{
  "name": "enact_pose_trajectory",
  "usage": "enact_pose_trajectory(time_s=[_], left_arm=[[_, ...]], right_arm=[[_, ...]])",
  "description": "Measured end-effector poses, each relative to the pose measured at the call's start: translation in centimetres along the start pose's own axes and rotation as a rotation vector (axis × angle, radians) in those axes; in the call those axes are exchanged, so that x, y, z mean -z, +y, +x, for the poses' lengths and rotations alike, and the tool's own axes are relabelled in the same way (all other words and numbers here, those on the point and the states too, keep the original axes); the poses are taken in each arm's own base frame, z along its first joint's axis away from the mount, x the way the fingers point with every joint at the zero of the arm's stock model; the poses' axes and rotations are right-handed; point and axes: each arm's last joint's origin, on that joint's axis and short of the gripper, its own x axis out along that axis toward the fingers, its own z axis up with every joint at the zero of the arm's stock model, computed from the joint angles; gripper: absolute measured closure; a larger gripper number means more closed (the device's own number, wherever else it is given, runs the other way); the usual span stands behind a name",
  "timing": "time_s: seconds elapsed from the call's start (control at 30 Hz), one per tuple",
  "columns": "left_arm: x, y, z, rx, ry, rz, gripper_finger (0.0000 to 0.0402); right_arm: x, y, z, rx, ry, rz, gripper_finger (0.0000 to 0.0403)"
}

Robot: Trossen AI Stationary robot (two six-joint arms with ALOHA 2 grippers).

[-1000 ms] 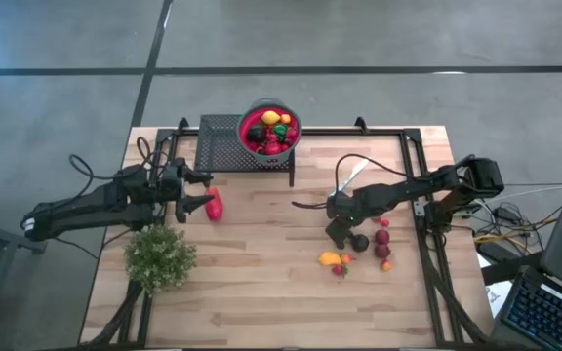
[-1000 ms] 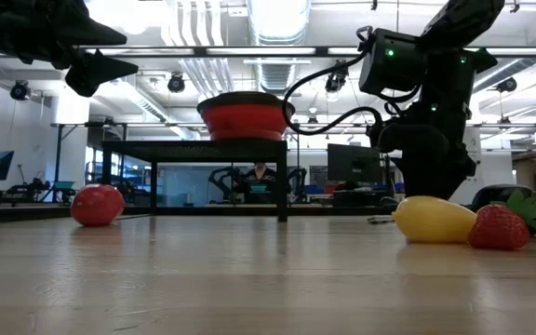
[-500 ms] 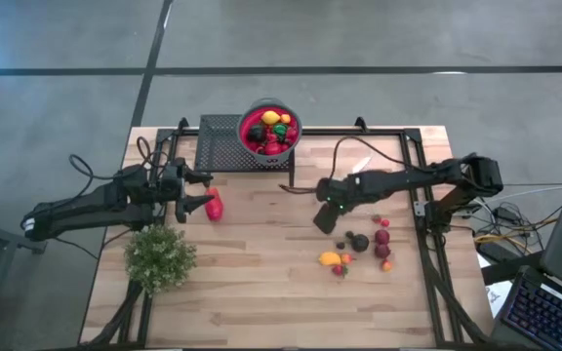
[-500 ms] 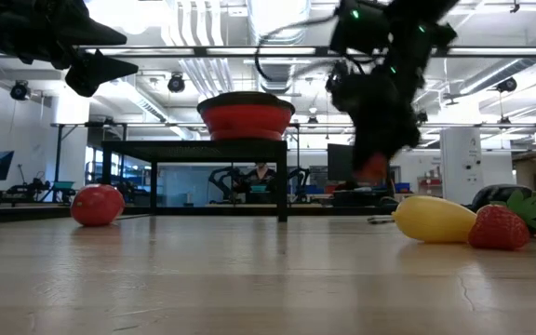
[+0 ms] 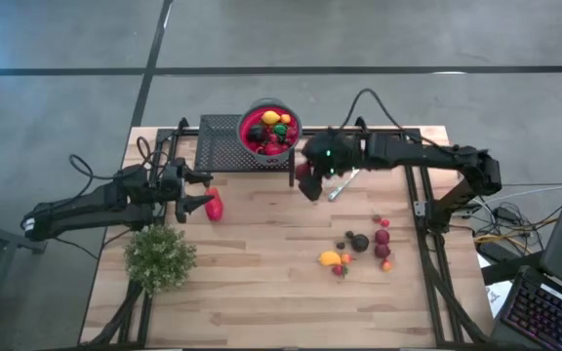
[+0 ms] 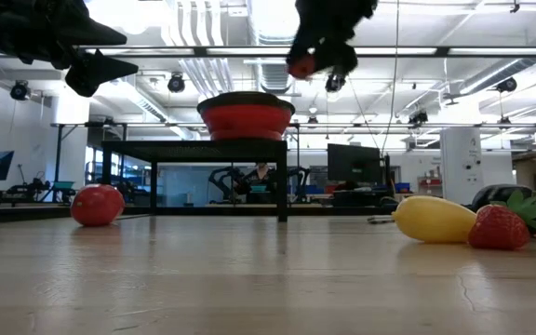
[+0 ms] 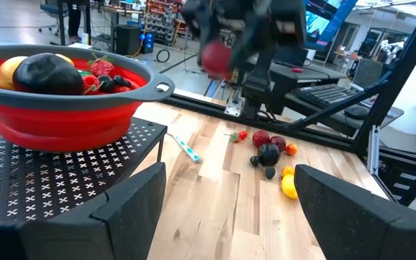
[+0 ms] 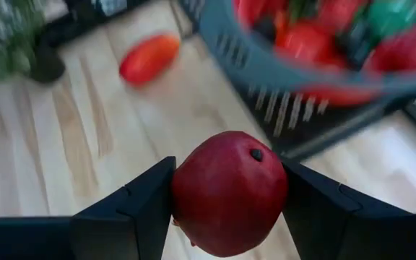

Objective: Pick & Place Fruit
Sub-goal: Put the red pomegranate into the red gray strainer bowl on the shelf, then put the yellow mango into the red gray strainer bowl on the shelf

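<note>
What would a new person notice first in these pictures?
First, the right gripper holding a dark red fruit in the air beside the red bowl of fruit on the black rack. Next, the small fruits scattered on the table's right side.

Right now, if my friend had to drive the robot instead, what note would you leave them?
Right gripper: shut on a dark red fruit, raised beside the red bowl on the black mesh stand.
Left gripper: open, empty, hovering by the larger red fruit near the green plant.
Done: bowl already holds many fruits.
Left: drop the held fruit in, then fetch the yellow fruit, strawberry and other small fruits on the table, plus the larger red one.
</note>
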Motion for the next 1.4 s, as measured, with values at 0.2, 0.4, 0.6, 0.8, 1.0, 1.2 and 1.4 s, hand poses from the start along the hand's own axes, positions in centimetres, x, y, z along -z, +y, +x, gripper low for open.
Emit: enact_pose_trajectory(time_s=[0.2,0.4,0.6,0.8,1.0,1.2,1.4], left_arm=[[0.0,0.0,0.0,0.0,0.0,0.0,0.009],[0.0,0.0,0.0,0.0,0.0,0.0,0.009],[0.0,0.0,0.0,0.0,0.0,0.0,0.009],[0.0,0.0,0.0,0.0,0.0,0.0,0.009],[0.0,0.0,0.0,0.0,0.0,0.0,0.009],[0.0,0.0,0.0,0.0,0.001,0.0,0.009],[0.0,0.0,0.0,0.0,0.0,0.0,0.009]], right_arm=[[-3.2,-1.3,-0.3,0.013,-0.117,-0.02,0.0186],[-4.9,-2.9,1.6,0.057,-0.125,-0.046,0.0182],[-6.3,-4.3,2.3,0.096,-0.14,-0.059,0.0188],[-6.8,-4.8,2.5,0.112,-0.163,-0.077,0.0154],[-6.8,-5.0,2.4,0.167,-0.164,-0.084,0.0094],[-7.0,-4.4,1.5,0.163,-0.15,-0.134,0.005],[-6.5,-2.4,-0.3,0.13,-0.124,-0.184,0.0048]])
